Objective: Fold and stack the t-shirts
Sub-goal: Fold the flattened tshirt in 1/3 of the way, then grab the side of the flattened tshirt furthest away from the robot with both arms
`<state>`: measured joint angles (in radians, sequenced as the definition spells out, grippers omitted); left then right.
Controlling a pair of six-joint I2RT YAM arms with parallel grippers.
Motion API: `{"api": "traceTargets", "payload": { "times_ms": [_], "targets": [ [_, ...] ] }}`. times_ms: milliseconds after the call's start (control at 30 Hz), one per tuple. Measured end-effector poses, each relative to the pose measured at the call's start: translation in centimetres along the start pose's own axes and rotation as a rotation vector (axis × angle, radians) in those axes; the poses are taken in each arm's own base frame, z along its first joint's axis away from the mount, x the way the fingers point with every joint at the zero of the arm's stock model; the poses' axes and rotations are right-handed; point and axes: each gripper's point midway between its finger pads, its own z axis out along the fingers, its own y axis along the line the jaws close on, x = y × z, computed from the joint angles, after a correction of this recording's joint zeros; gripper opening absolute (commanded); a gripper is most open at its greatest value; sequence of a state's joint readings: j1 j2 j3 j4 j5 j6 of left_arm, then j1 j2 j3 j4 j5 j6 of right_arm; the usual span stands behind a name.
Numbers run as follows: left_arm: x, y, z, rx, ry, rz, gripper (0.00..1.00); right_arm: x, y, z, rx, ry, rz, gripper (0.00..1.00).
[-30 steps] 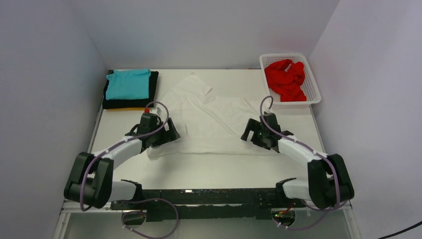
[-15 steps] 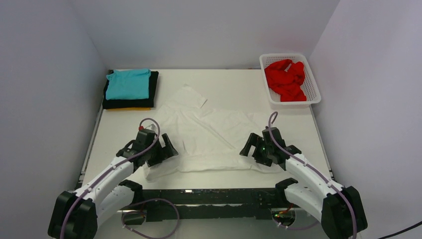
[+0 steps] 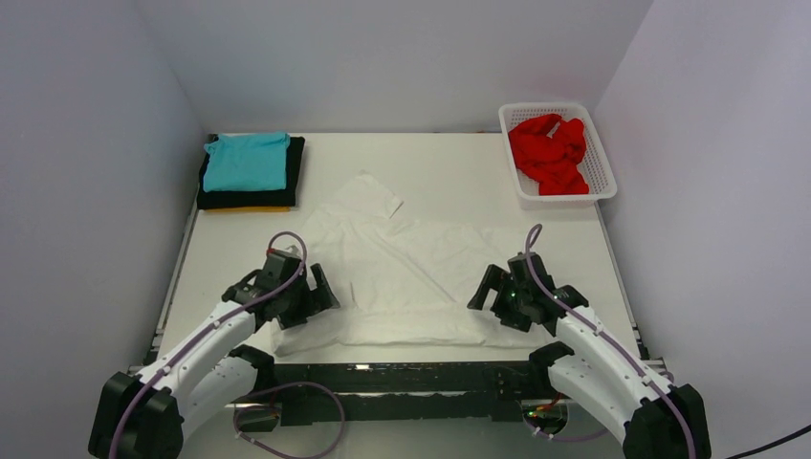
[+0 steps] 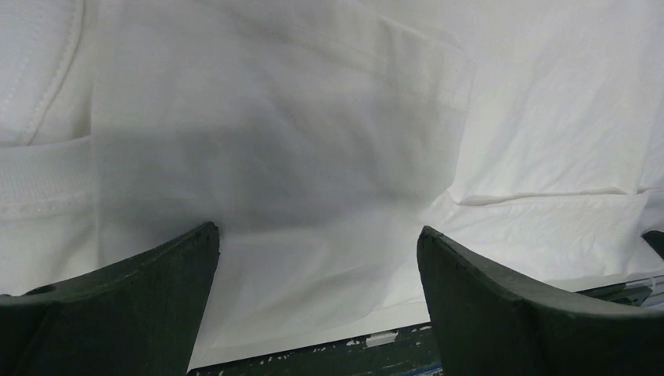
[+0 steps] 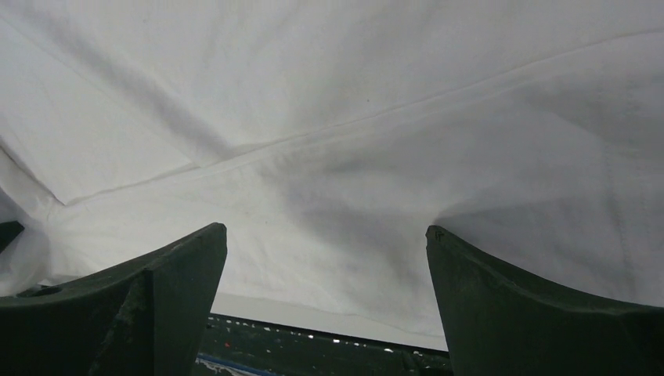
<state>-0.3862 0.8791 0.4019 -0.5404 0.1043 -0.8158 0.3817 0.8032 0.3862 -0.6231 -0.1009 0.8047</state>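
The white t-shirt (image 3: 411, 273) is lying rumpled on the near half of the table (image 3: 459, 163). The left gripper (image 3: 318, 285) and right gripper (image 3: 486, 289) are pressing down wide open on its near part, dragging it toward the near table edge, gripping nothing. Light and limp, the shirt is likely needing firm pinches through the hem there.

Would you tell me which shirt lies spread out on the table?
The white shirt; the teal one and black one are folded and stacked, the red one bunched in the basket.
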Motion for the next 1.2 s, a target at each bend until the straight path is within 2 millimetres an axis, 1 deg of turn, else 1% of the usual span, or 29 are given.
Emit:
{"api": "traceTargets", "payload": {
  "times_ms": [33,100,133,200,267,367,400,433,533,600,700,767,800,833,933,1000,1033,1167,1200],
  "targets": [
    [0.0,0.0,-0.2,-0.009,0.006,0.002,0.99,-0.2,0.0,-0.1,0.007,-0.008,0.000,1.00],
    [-0.2,0.0,-0.5,-0.027,0.012,0.011,0.99,-1.4,0.5,-0.6,0.008,-0.050,-0.003,1.00],
    [-0.6,-0.3,-0.9,-0.028,0.003,0.020,0.99,-2.5,1.0,-1.1,0.007,-0.088,-0.007,1.00],
    [-2.2,-1.4,-1.7,-0.014,-0.037,0.047,0.99,-5.1,2.1,-2.2,0.006,-0.182,-0.012,1.00],
    [-4.7,-3.5,-2.8,0.017,-0.103,0.083,0.99,-8.1,3.4,-3.8,0.001,-0.302,-0.008,1.00],
    [-9.3,-7.0,-4.5,0.054,-0.218,0.144,0.99,-11.8,4.8,-5.4,-0.010,-0.450,-0.005,1.00],
    [-10.8,-8.1,-4.8,0.062,-0.251,0.163,0.99,-12.8,5.1,-5.7,-0.009,-0.489,-0.005,1.00],
    [-12.7,-9.5,-5.1,0.064,-0.286,0.188,1.00,-13.6,5.4,-5.8,-0.005,-0.519,-0.006,1.00],
    [-17.5,-12.7,-4.5,0.049,-0.336,0.258,0.99,-15.7,5.8,-5.3,0.032,-0.561,-0.011,1.00],
    [-21.0,-14.8,-3.1,0.028,-0.357,0.312,0.99,-16.7,5.9,-4.5,0.060,-0.556,-0.016,1.00],
    [-26.5,-17.6,0.1,-0.002,-0.387,0.395,0.99,-17.4,5.2,-2.9,0.111,-0.530,-0.022,1.00],
    [-29.2,-18.8,2.2,-0.015,-0.395,0.429,0.99,-17.5,4.6,-2.4,0.135,-0.516,-0.023,1.00],
    [-30.9,-19.5,3.2,-0.018,-0.402,0.450,1.00,-17.7,4.4,-2.3,0.141,-0.514,-0.019,1.00],
    [-32.9,-20.5,4.5,-0.020,-0.423,0.474,1.00,-17.9,4.1,-2.3,0.144,-0.517,-0.014,1.00],
    [-36.6,-21.5,7.8,-0.035,-0.458,0.535,0.99,-18.6,3.7,-2.3,0.136,-0.532,0.005,1.00],
    [-37.9,-21.5,9.9,-0.049,-0.469,0.573,0.99,-18.8,3.3,-2.2,0.130,-0.529,0.018,1.00],
    [-38.2,-21.3,11.2,-0.055,-0.467,0.592,0.99,-18.8,3.1,-2.1,0.127,-0.525,0.024,1.00],
    [-37.7,-20.1,15.2,-0.070,-0.435,0.619,0.99,-18.9,2.7,-1.7,0.111,-0.502,0.037,1.00],
    [-37.6,-19.9,15.9,-0.069,-0.433,0.618,0.97,-18.9,2.7,-1.6,0.108,-0.498,0.038,1.00]
  ]
}}
